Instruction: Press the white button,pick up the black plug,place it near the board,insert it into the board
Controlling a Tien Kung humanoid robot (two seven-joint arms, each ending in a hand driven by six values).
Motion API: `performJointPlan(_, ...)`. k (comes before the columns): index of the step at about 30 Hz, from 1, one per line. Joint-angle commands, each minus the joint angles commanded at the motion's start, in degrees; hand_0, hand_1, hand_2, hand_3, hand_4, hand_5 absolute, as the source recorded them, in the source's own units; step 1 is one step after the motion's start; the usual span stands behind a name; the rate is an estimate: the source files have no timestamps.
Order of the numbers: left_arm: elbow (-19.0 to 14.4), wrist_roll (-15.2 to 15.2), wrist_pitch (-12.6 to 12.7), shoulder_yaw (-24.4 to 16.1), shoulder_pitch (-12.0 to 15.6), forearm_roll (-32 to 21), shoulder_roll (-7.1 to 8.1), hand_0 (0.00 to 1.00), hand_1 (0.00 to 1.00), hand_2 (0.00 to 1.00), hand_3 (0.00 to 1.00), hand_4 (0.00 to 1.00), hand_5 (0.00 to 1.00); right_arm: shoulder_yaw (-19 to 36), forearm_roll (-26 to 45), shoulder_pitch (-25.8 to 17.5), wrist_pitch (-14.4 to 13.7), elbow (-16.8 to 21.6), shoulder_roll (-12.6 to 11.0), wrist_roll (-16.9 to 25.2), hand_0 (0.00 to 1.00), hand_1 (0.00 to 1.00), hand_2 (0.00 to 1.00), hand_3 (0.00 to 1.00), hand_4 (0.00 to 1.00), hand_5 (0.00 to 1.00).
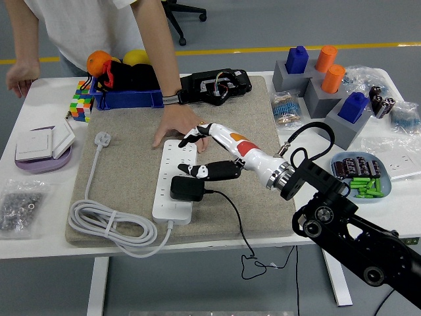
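Observation:
The white power board (172, 160) lies on the grey felt mat (125, 178). The black plug (187, 188) sits on the board's near part, and its thin black cable (231, 224) trails over the table's front edge. My right hand (197, 153) hovers just beyond the plug, over the board's middle, fingers spread and holding nothing. A person's hand (172, 124) presses flat on the mat at the board's far end. I cannot make out the white button. The left arm is out of sight.
The board's white cord (112, 227) coils at the mat's near left, with its white plug (102, 138) further back. A purple plate of switches (39, 150) is left, a blue dish of batteries (360, 176) right, grey blocks (322, 92) and a black device (217, 85) at the back.

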Motion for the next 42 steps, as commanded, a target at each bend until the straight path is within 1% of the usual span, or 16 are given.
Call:
performJointPlan(3,0.0,0.0,-0.1,0.2,0.0,0.2,0.00,0.623,0.625,0.631,0.687,0.524,0.376,3.8,-0.4,-2.1,-0.8,0.5,-1.0,1.1,0.810,0.727,0.690,0.628,0.829,0.399)
performJointPlan(4,0.0,0.0,-0.2,0.3,0.0,0.1,0.00,0.625,0.625,0.631,0.687,0.525,0.376,5.1,-0.2,-2.9,-0.9,0.6,-1.1,1.4,0.852,0.759,0.703,0.652,0.838,0.398)
performJointPlan(8,0.0,-0.1,-0.2,0.2,0.0,0.4,0.01,0.625,0.625,0.631,0.687,0.525,0.376,10.2,0.7,-6.6,-1.8,0.8,-0.4,3.4,0.852,0.759,0.703,0.652,0.838,0.398)
performJointPlan(10,0.0,-0.3,-0.2,0.4,-0.1,0.4,0.05,0.625,0.625,0.631,0.687,0.525,0.376,12.1,0.9,-8.1,-2.3,1.2,-0.6,4.3,0.852,0.759,0.703,0.652,0.838,0.398)
performJointPlan(11,0.0,-0.3,-0.2,0.4,-0.1,0.5,0.08,0.623,0.625,0.631,0.687,0.525,0.375,13.1,0.9,-8.8,-2.5,1.4,-0.9,4.8,0.870,0.793,0.742,0.692,0.853,0.403)
performJointPlan(16,0.0,-0.7,-0.2,0.5,-0.3,0.5,0.17,0.623,0.625,0.631,0.687,0.525,0.375,16.6,1.3,-11.2,-2.5,2.6,-2.7,5.3,0.870,0.793,0.742,0.692,0.853,0.403)
performJointPlan(17,0.0,-0.7,-0.2,0.6,-0.4,0.5,0.17,0.623,0.625,0.631,0.687,0.527,0.376,17.3,1.2,-11.6,-2.5,2.9,-3.0,5.3,0.880,0.811,0.759,0.713,0.866,0.412)
performJointPlan(21,0.0,-0.7,-0.2,0.5,-0.5,0.8,0.17,0.623,0.625,0.631,0.687,0.527,0.376,21.1,0.7,-14.1,-2.6,3.7,-4.4,5.6,0.880,0.811,0.759,0.713,0.866,0.412)
performJointPlan(26,0.0,-0.8,-0.3,0.4,-0.6,1.4,0.29,0.624,0.626,0.631,0.687,0.526,0.375,26.3,0.4,-17.8,-2.6,3.6,-5.0,5.8,0.883,0.808,0.761,0.709,0.870,0.397)
performJointPlan(28,0.0,-0.9,-0.4,0.6,-0.7,1.5,0.34,0.624,0.626,0.631,0.687,0.526,0.375,28.4,0.3,-19.4,-2.7,3.5,-4.9,5.9,0.883,0.808,0.761,0.709,0.870,0.397)
performJointPlan(29,0.0,-0.9,-0.4,0.8,-0.8,1.6,0.37,0.624,0.626,0.631,0.687,0.527,0.372,29.7,0.1,-20.2,-2.7,3.5,-4.7,5.8,0.888,0.823,0.772,0.743,0.910,0.452)
performJointPlan(34,0.0,-1.1,-0.7,2.2,-1.3,1.2,0.58,0.624,0.626,0.631,0.687,0.527,0.372,34.6,-0.3,-22.6,-2.7,3.8,-3.3,5.5,0.888,0.823,0.772,0.743,0.910,0.452)
performJointPlan(35,0.0,-1.1,-0.7,2.6,-1.4,1.1,0.63,0.624,0.627,0.631,0.688,0.528,0.373,35.7,-0.1,-23.0,-2.7,4.1,-2.8,5.6,0.892,0.833,0.779,0.746,0.918,0.469)
performJointPlan(37,0.0,-1.2,-0.8,3.2,-1.5,0.9,0.77,0.624,0.627,0.631,0.688,0.528,0.373,38.0,0.2,-23.9,-2.8,4.6,-1.6,6.0,0.892,0.833,0.779,0.746,0.918,0.469)
performJointPlan(40,0.0,-1.2,-0.9,3.2,-1.6,1.6,1.00,0.624,0.627,0.631,0.688,0.528,0.373,40.5,0.5,-25.0,-3.0,5.4,-0.5,6.5,0.892,0.833,0.779,0.746,0.918,0.469)
performJointPlan(42,0.0,-1.2,-0.9,3.2,-1.5,1.8,1.10,0.625,0.627,0.630,0.686,0.529,0.372,41.6,0.5,-25.6,-3.1,5.8,-0.2,6.8,0.891,0.833,0.782,0.744,0.915,0.463)
